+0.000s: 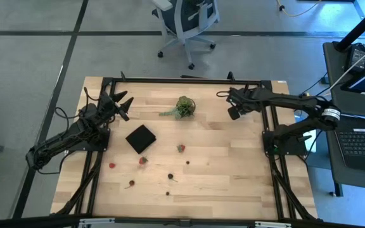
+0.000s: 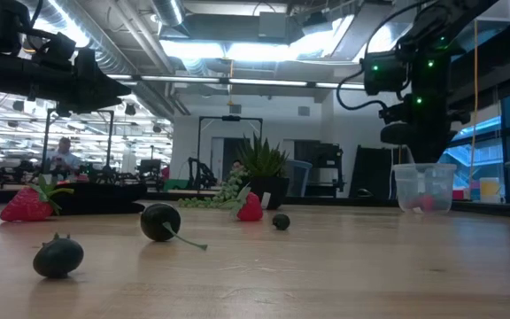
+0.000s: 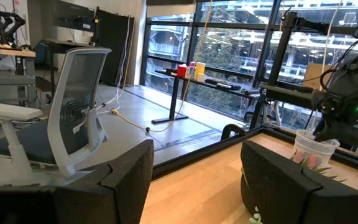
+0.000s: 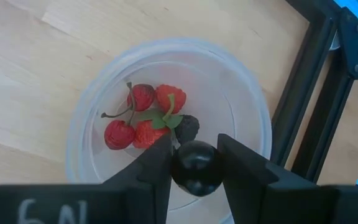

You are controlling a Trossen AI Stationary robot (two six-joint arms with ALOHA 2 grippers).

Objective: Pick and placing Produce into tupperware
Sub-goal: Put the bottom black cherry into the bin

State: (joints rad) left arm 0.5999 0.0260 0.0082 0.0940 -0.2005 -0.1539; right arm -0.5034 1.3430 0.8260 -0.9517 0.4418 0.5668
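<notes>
Dark purple-black round berry (image 4: 196, 167) sits clamped in my right hand (image 4: 194, 163) above the round translucent plastic tub (image 4: 92, 106); I should release centred, low; left hand (image 3: 194, 180) waits apart.

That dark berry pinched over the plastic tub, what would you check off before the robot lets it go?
1. Right tool grips the dark berry: ok.
2. Berry is directly above the open tub: ok.
3. Tub upright on the table, seen in the low view: ok.
4. Room left inside beside the red berries: ok.
5. Height of the drop above the tub floor: about a hand's width.
6. Left tool open and parked far off: ok.
</notes>
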